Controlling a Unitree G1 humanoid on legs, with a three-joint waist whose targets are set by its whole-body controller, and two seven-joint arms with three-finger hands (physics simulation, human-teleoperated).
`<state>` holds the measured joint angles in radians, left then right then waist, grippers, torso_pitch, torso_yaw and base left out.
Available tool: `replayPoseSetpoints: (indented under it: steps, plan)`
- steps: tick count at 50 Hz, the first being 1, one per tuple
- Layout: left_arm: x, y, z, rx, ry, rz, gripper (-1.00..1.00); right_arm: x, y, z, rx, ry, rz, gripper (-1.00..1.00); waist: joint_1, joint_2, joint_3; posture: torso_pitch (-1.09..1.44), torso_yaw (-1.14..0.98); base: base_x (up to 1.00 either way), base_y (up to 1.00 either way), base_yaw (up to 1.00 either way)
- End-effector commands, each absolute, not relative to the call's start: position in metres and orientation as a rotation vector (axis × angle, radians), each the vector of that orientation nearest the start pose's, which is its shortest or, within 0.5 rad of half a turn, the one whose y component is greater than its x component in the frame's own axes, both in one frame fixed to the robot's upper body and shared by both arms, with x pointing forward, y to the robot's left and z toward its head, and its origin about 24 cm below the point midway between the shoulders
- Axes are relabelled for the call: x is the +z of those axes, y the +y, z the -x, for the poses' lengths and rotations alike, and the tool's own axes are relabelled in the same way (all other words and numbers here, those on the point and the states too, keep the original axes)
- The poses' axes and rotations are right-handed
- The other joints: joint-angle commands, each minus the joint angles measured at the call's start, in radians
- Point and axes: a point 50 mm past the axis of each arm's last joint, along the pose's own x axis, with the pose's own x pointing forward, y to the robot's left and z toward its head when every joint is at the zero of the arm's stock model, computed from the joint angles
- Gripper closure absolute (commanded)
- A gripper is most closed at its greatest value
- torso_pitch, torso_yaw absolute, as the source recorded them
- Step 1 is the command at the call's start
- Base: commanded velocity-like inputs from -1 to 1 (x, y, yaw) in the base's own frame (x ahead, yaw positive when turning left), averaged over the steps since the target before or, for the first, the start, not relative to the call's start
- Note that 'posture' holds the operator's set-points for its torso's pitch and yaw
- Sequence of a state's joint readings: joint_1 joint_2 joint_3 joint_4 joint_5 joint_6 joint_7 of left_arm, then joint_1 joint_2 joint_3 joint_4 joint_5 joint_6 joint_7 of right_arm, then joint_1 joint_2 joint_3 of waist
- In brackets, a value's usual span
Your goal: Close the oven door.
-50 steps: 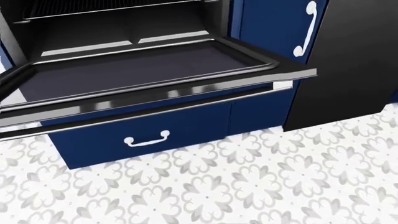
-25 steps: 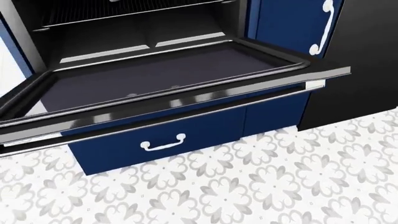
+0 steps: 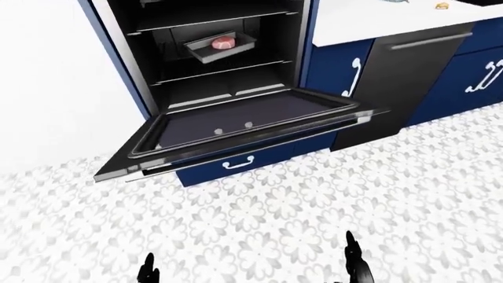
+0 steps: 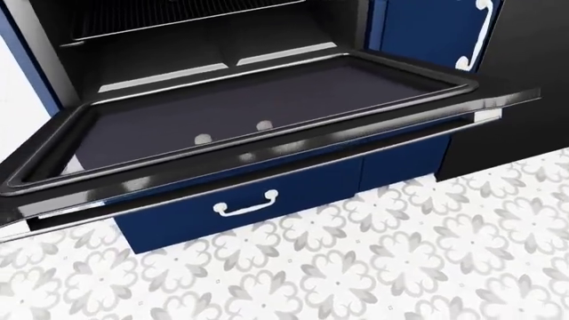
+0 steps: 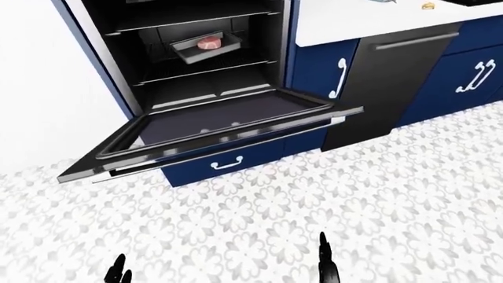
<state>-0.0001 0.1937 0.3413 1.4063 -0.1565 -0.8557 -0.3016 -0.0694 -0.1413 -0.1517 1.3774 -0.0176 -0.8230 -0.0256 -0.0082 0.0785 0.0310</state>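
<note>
— Where is the door (image 3: 236, 127)?
— Mid-frame, lying flat open; the tray (image 3: 220, 46) sits inside.
— Our hands?
— Left (image 3: 147, 272) and right (image 3: 358, 266) at bottom edge, holding nothing; fingers' spread we cannot tell.

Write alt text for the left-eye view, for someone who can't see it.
An oven door hangs fully open, lying flat above a blue drawer, with a tray of raw meat on a rack inside. Patterned floor tiles fill the lower half, where the fingertips of the left hand and right hand poke up.
</note>
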Motion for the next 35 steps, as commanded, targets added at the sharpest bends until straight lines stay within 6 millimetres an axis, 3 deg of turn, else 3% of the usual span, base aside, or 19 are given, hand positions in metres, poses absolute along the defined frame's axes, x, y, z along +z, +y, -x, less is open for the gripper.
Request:
replayPoseSetpoints:
  steps: [1, 3, 4, 5, 10, 13, 15, 16, 17, 18, 21, 25, 28, 29, 30, 31, 32, 35]
  plan:
    - [-0.115, 0.255, -0.115, 0.230, 0.431, 0.033, -1.00, -0.114, -0.220, -0.150, -0.184, 0.419, 0.123, -1.00, 0.005, -0.003, -0.010, 0.00, 0.00, 0.00, 0.27, 0.00]
    - [-0.115, 0.254, -0.114, 0.230, 0.430, 0.032, -1.00, -0.114, -0.220, -0.150, -0.183, 0.418, 0.124, -1.00, 0.007, -0.015, 0.001, 0.00, 0.00, 0.00, 0.25, 0.00]
    - [-0.116, 0.253, -0.113, 0.230, 0.430, 0.032, -1.00, -0.109, -0.236, -0.162, -0.183, 0.430, 0.118, -1.00, 0.007, -0.024, -0.004, 0.00, 0.00, 0.00, 0.25, 0.00]
    - [-0.116, 0.253, -0.113, 0.229, 0.430, 0.032, -1.00, -0.108, -0.240, -0.165, -0.182, 0.432, 0.117, -1.00, 0.006, -0.033, -0.003, 0.00, 0.00, 0.00, 0.26, 0.00]
    - [-0.115, 0.254, -0.114, 0.229, 0.431, 0.033, -1.00, -0.107, -0.242, -0.167, -0.182, 0.431, 0.116, -1.00, 0.001, -0.082, -0.002, 0.00, 0.00, 0.00, 0.26, 0.00]
    - [-0.115, 0.254, -0.115, 0.229, 0.431, 0.033, -1.00, -0.107, -0.242, -0.166, -0.183, 0.430, 0.119, -1.00, 0.001, -0.122, -0.002, 0.00, 0.00, 0.00, 0.26, 0.00]
    - [-0.115, 0.254, -0.115, 0.229, 0.430, 0.034, -1.00, -0.107, -0.242, -0.167, -0.182, 0.429, 0.117, -1.00, -0.001, -0.167, -0.009, 0.00, 0.00, 0.00, 0.25, 0.00]
    - [-0.115, 0.254, -0.115, 0.228, 0.430, 0.033, -1.00, -0.107, -0.242, -0.168, -0.182, 0.429, 0.117, -1.00, -0.003, -0.177, -0.008, 0.00, 0.00, 0.00, 0.26, 0.00]
    - [-0.115, 0.254, -0.115, 0.228, 0.430, 0.034, -1.00, -0.107, -0.242, -0.168, -0.182, 0.429, 0.116, -1.00, -0.013, -0.132, -0.006, 0.00, 0.00, 0.00, 0.26, 0.00]
    - [-0.115, 0.254, -0.115, 0.228, 0.431, 0.034, -1.00, -0.107, -0.238, -0.164, -0.186, 0.417, 0.133, -1.00, -0.006, -0.146, -0.009, 0.00, 0.00, 0.00, 0.26, 0.00]
    - [-0.115, 0.254, -0.115, 0.228, 0.431, 0.034, -1.00, -0.110, -0.230, -0.158, -0.186, 0.411, 0.139, -1.00, -0.008, -0.135, -0.015, 0.00, 0.00, 0.00, 0.25, 0.00]
    - [-0.115, 0.254, -0.115, 0.230, 0.431, 0.034, -1.00, -0.111, -0.230, -0.158, -0.182, 0.420, 0.126, -1.00, -0.006, -0.089, -0.001, 0.00, 0.00, 0.00, 0.26, 0.00]
    - [-0.115, 0.254, -0.115, 0.229, 0.430, 0.034, -1.00, -0.110, -0.231, -0.159, -0.181, 0.419, 0.124, -1.00, -0.006, -0.024, -0.003, 0.00, 0.00, 0.00, 0.26, 0.00]
    - [-0.115, 0.254, -0.115, 0.229, 0.430, 0.035, -1.00, -0.111, -0.230, -0.159, -0.181, 0.420, 0.125, -1.00, -0.004, 0.014, -0.014, 0.00, 0.00, 0.00, 0.26, 0.00]
    - [-0.115, 0.254, -0.115, 0.228, 0.430, 0.034, -1.00, -0.111, -0.230, -0.158, -0.181, 0.420, 0.124, -1.00, -0.010, 0.024, -0.029, 0.00, 0.00, 0.00, 0.27, 0.00]
    - [-0.115, 0.254, -0.115, 0.228, 0.430, 0.034, -1.00, -0.111, -0.230, -0.158, -0.181, 0.420, 0.124, -1.00, 0.005, -0.006, -0.012, 0.00, 0.00, 0.00, 0.25, 0.00]
    - [-0.115, 0.254, -0.115, 0.229, 0.431, 0.035, -1.00, -0.111, -0.230, -0.158, -0.181, 0.420, 0.125, -1.00, 0.002, -0.005, -0.002, 0.00, 0.00, 0.00, 0.26, 0.00]
    - [-0.115, 0.254, -0.115, 0.228, 0.431, 0.035, -1.00, -0.111, -0.229, -0.158, -0.181, 0.419, 0.125, -1.00, 0.005, -0.035, -0.006, 0.00, 0.00, 0.00, 0.26, 0.00]
